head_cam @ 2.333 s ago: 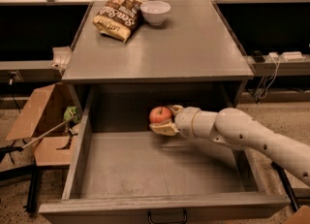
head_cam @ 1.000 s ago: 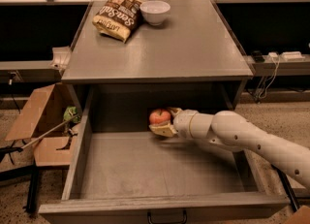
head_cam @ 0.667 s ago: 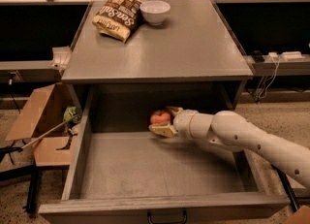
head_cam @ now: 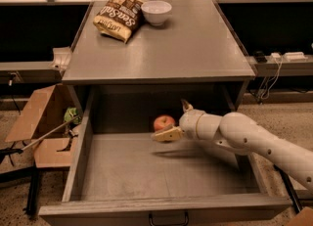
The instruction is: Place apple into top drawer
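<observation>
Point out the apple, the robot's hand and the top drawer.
apple [head_cam: 162, 122]: camera view, on its red front.
hand [head_cam: 169, 120]: camera view, midway between its open fingertips, at the apple's right edge.
top drawer [head_cam: 122, 171]: camera view, on its bare floor.

Chip bag, on the cabinet top, up and left of the fingers of the gripper, which are spread apart inside the top drawer: large print reads "Sea Salt"; smaller print illegible.
</observation>
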`<act>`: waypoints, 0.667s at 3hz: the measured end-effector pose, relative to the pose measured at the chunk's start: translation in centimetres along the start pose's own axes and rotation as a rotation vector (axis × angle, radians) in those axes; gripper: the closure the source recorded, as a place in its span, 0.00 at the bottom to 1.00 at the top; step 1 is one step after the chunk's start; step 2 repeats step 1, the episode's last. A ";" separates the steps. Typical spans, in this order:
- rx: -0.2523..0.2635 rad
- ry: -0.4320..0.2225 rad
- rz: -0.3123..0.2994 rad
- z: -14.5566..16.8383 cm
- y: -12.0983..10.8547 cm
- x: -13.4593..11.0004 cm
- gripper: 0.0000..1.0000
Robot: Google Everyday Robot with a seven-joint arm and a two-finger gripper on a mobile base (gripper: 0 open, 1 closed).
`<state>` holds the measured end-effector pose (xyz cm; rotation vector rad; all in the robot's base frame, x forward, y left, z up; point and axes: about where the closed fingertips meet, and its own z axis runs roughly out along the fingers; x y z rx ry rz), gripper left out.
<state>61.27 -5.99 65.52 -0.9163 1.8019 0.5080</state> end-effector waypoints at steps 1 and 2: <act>0.037 -0.086 -0.015 -3.8 -1.2 -2.4 0.00; 0.037 -0.086 -0.015 -3.8 -1.2 -2.4 0.00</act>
